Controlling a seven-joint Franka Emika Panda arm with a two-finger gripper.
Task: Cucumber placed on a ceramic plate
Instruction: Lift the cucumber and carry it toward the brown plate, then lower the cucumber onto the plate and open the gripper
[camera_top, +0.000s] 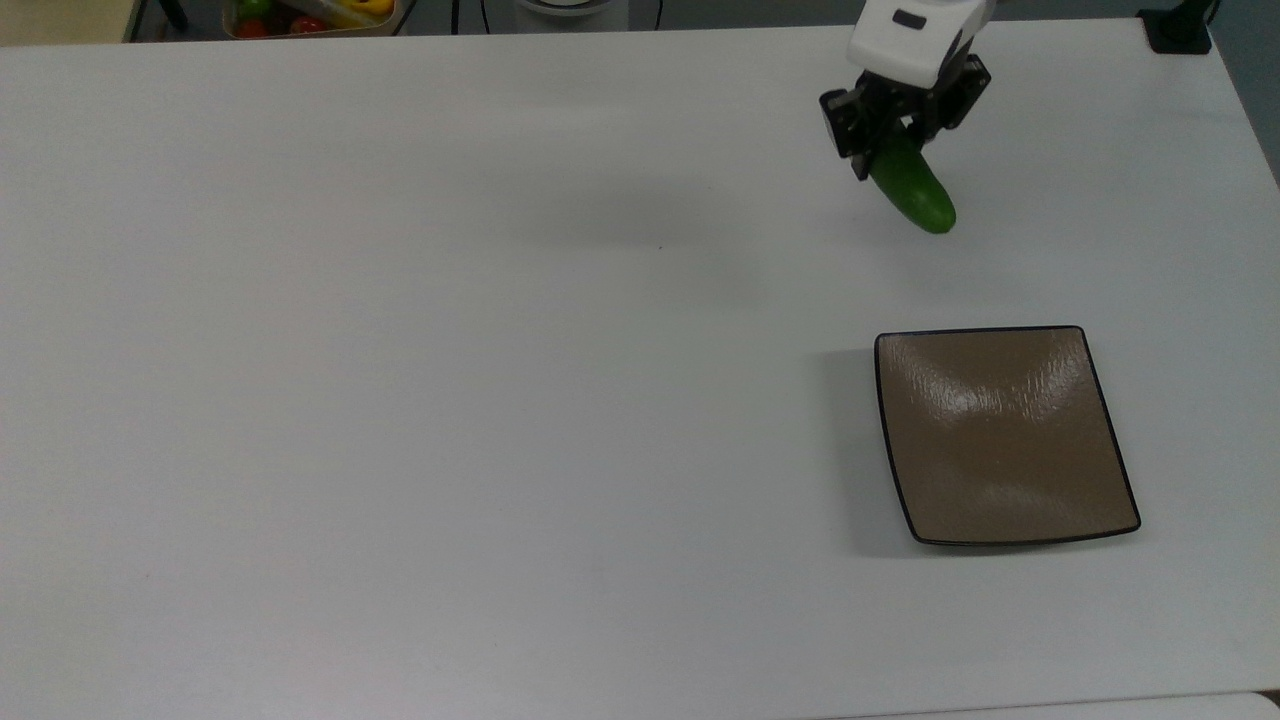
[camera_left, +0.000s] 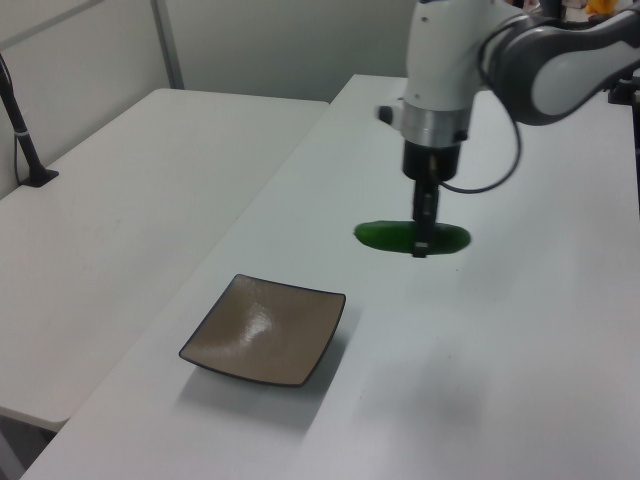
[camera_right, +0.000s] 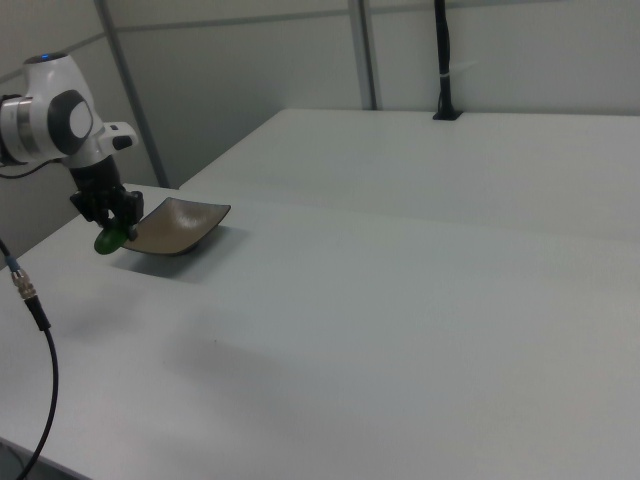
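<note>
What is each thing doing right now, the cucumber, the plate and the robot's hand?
cucumber: held in the air above the table, roughly level, not on the plate.
ceramic plate: flat on the table, nothing on it.
gripper: shut on the cucumber, pointing down.
</note>
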